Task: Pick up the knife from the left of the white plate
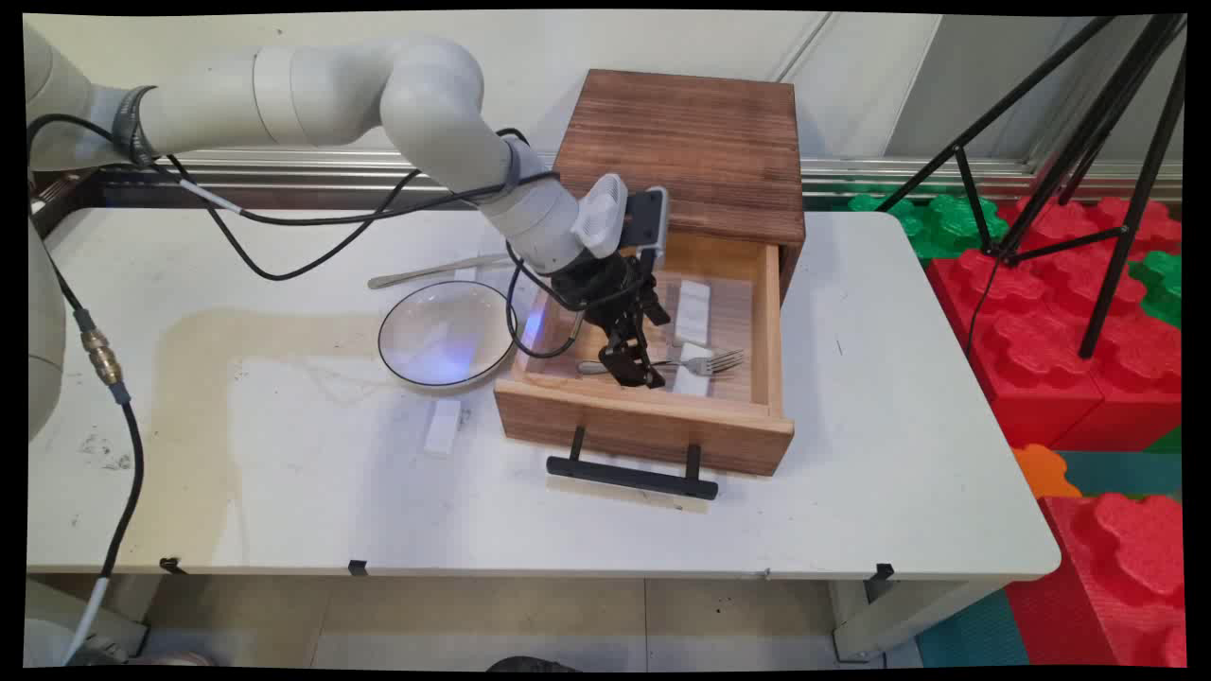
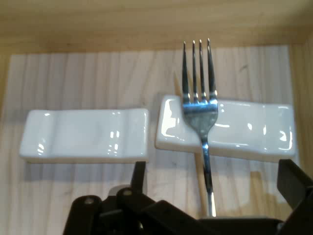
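fork [image 2: 199, 115]: shiny metal | rests [image 2: 85, 134]: glossy white ceramic | drawer [image 1: 643, 426]: matt wood

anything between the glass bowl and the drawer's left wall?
Nothing rests on the table there. In the main view the glass bowl sits right beside the drawer; only the arm's black cable hangs across that narrow gap.

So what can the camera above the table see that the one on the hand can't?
Only the main view shows the glass bowl, the spoon behind it, a white rest on the table, and the drawer's black handle. Both views show the fork's head lying across one rest, with another rest beside it. Both show the tool over the fork in the open drawer.
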Action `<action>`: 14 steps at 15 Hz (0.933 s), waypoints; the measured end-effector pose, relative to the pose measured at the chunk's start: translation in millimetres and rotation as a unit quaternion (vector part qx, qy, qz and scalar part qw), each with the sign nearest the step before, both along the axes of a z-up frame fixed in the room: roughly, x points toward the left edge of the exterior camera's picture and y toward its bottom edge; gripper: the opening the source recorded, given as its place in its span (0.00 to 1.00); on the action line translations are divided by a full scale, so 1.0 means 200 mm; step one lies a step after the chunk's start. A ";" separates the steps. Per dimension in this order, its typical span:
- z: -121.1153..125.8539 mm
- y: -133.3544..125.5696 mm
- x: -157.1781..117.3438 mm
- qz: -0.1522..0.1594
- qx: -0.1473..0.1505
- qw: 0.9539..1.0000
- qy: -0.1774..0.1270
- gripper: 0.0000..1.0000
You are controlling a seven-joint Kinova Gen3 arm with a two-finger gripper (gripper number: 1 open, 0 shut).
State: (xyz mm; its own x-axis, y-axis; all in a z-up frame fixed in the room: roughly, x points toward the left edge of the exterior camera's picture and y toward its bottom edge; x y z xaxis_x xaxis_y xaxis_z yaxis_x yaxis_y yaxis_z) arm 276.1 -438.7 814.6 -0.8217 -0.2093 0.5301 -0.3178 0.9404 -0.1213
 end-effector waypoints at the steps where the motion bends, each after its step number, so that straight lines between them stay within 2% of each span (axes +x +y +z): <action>1: 0.03 0.00 0.00 0.001 -0.004 1.000 0.003 1.00; 7: 0.15 0.05 0.03 -0.001 -0.018 1.000 0.015 1.00; 14: 0.32 0.15 0.17 0.002 -0.028 0.999 0.025 1.00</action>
